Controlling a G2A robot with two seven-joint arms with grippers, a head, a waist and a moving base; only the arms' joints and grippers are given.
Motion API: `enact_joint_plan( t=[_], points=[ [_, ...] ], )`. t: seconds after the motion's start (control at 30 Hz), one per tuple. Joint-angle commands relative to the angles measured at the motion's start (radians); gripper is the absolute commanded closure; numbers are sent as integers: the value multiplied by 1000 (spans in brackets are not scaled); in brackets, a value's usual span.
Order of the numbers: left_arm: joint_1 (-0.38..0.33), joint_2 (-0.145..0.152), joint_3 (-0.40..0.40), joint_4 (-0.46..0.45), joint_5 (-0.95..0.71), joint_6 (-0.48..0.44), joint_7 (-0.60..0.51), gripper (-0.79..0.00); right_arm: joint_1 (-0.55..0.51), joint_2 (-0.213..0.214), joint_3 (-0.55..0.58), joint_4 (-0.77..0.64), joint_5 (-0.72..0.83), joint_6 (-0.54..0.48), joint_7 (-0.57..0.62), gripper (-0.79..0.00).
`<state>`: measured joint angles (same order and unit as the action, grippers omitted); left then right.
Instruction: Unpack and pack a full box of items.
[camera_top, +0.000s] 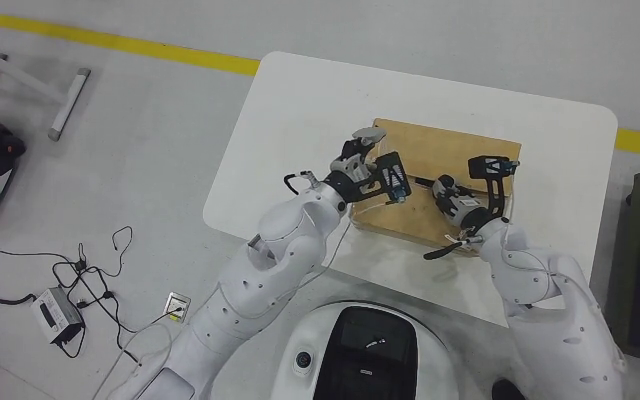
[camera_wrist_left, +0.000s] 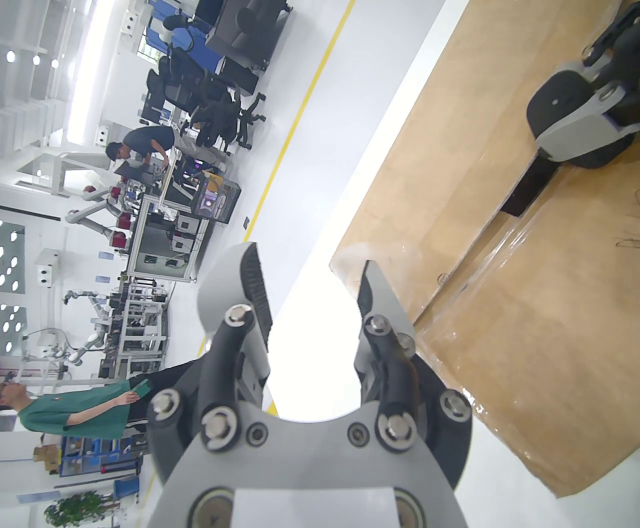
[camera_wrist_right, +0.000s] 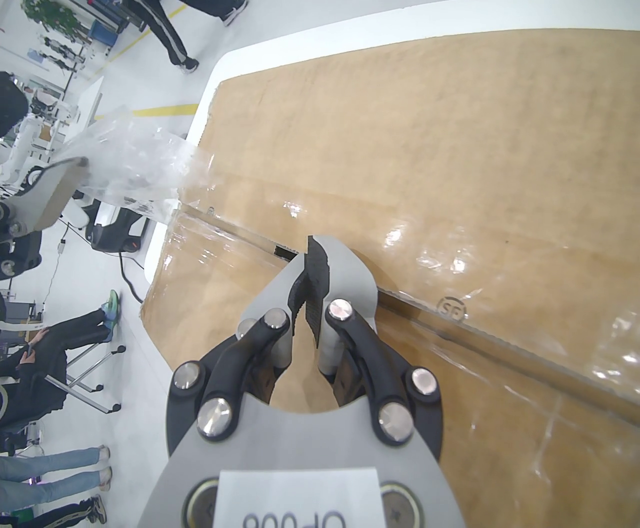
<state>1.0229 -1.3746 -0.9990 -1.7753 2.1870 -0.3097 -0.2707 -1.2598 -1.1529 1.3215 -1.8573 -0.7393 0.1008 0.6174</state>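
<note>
A closed brown cardboard box (camera_top: 455, 148) lies on the white table (camera_top: 300, 120), its middle seam (camera_wrist_right: 500, 340) covered with clear tape. My right gripper (camera_wrist_right: 312, 262) is shut, its tips down on the seam near the middle of the lid (camera_top: 442, 186), with nothing seen between them. My left gripper (camera_wrist_left: 312, 280) stands open and empty at the box's left end (camera_top: 378, 158), just off the corner (camera_wrist_left: 350, 260). A loose strip of clear tape (camera_wrist_right: 135, 160) rises from that end of the seam beside a left fingertip (camera_wrist_right: 50, 192); whether it sticks to the finger is unclear.
Bare tabletop (camera_top: 290, 170) lies left of and beyond the box. On the floor at the left are cables and a power strip (camera_top: 60, 315), and a yellow line (camera_top: 130, 45) runs past the table.
</note>
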Motion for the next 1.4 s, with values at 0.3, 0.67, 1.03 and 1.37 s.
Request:
enact_joint_plan(
  t=[0.3,0.67,1.03,1.37],
  points=[
    [-25,-15,30,-14,-81,-47,27,-785,-8,-1,7,-10,-4,-1,2,0],
    [8,-21,-114,-82,-524,-182,-226,-785,-2,-4,-2,-2,-4,-2,1,0],
    [-15,-26,-215,11,-883,-69,-480,-508,-1,-5,3,-9,0,-5,5,0],
    [-81,-31,-169,130,-952,-65,-507,-114,-2,-5,6,-10,-5,-6,5,0]
  ],
)
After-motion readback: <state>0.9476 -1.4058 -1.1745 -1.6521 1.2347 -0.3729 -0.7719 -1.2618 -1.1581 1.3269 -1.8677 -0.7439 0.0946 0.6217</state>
